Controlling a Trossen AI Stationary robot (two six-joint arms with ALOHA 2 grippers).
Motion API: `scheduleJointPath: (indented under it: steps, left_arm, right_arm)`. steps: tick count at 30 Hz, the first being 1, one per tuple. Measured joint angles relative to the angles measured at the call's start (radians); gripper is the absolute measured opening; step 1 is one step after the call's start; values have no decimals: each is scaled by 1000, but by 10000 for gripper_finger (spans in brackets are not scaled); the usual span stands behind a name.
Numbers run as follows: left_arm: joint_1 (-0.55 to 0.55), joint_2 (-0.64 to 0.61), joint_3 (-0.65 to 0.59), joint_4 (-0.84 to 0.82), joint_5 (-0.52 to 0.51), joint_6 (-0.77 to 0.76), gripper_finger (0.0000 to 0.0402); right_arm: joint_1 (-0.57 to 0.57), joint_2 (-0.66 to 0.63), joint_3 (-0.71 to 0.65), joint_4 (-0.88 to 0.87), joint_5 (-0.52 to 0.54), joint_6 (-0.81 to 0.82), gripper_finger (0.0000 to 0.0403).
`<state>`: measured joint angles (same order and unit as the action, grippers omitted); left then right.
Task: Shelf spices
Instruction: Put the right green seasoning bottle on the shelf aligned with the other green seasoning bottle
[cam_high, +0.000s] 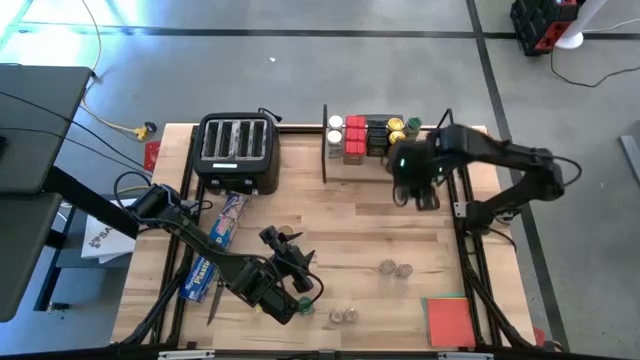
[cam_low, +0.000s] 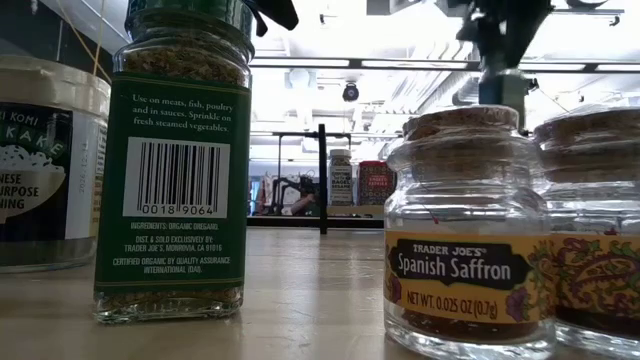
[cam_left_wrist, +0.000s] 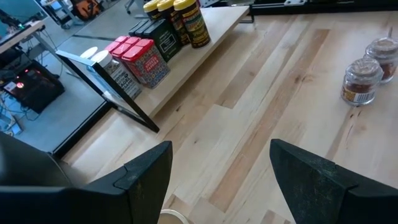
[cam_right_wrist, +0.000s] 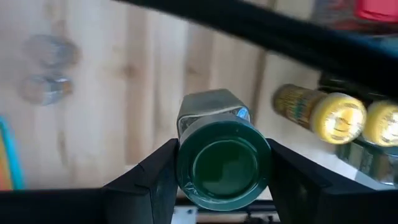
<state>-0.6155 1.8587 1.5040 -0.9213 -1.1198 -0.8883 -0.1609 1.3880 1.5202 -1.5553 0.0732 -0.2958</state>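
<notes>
My right gripper (cam_high: 415, 178) hangs over the table just in front of the shelf (cam_high: 440, 150), shut on a green-lidded spice jar (cam_right_wrist: 224, 163). The shelf's wood board bears white-lidded jars (cam_high: 335, 128), red tins (cam_high: 354, 138), black boxes (cam_high: 377, 138) and yellow-lidded jars (cam_high: 397, 128). My left gripper (cam_left_wrist: 217, 180) is open over the table's near middle (cam_high: 290, 252) with nothing between its fingers. Two small clear jars (cam_high: 396, 268) stand on the tabletop, and two more (cam_high: 345, 315) stand near the front edge. My right gripper pinches the jar between its two fingers (cam_right_wrist: 149, 180), one on each side of its top just at the green lid (cam_right_wrist: 185, 155). The fingers come from above, pointing down. The jar is upright with its lid up, lifted clear of the table.
A black four-slot toaster (cam_high: 238, 150) stands at the far left, with a long blue wrap box (cam_high: 215, 245) in front of it. A red pad (cam_high: 450, 320) lies at the near right. Close to the low camera stand a green-labelled jar (cam_low: 175, 160) and saffron jars (cam_low: 465, 240).
</notes>
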Motion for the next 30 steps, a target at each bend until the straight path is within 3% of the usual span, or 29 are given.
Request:
scheduleJointPath:
  steps: [10, 16, 30]
  left_arm:
    - [1, 0, 0, 1, 1, 1, 266]
    - [2, 0, 0, 1, 1, 1, 266]
    - [8, 0, 0, 1, 10, 8, 266]
  right_arm:
    - [-323, -35, -237, 104, 4, -211, 193]
    - [-477, -35, -282, 229, -2, -271, 193]
    - [-646, 4, -282, 366, 0, -337, 205]
